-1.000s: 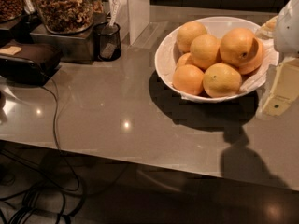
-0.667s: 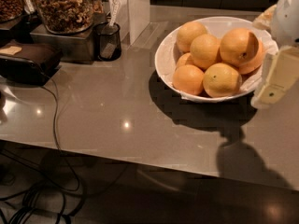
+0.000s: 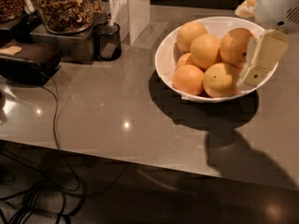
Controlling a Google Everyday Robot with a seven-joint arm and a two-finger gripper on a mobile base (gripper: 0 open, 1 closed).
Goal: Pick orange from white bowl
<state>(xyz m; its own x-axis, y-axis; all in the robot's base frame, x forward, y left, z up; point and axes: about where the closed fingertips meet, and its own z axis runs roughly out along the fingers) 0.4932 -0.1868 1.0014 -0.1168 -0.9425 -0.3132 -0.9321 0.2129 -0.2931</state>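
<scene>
One step in hand, the approach: the pincer (image 3: 254,71), fully open, hangs over the bowl's (image 3: 163,55) rim beside the orange (image 3: 232,43); next it should lower astride it.

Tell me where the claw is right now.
In the camera view the claw is on the right side, at the right rim of the white bowl, close beside the orange.

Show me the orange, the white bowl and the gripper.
orange (image 3: 233,42), camera view, upper skin.
white bowl (image 3: 162,59), camera view, left wall.
gripper (image 3: 252,73), camera view, pale lower end, over bowl's right side.
</scene>
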